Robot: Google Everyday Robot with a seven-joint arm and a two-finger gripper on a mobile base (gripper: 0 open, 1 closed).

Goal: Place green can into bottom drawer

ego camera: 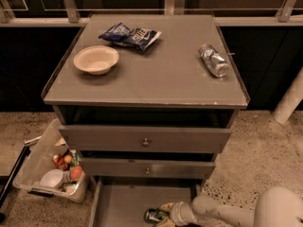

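The green can (154,215) lies on its side on the floor of the open bottom drawer (120,205), near the front right, at the bottom edge of the camera view. My gripper (166,214) reaches in from the right on a pale arm and is right against the can's right end. Two upper drawers with small round knobs are above, slightly pulled out.
On the cabinet top are a cream bowl (96,59), a blue chip bag (129,36) and a crinkled silver can (213,60). A clear bin (49,167) of trash stands on the floor to the left. My arm's pale elbow (279,207) is at the bottom right.
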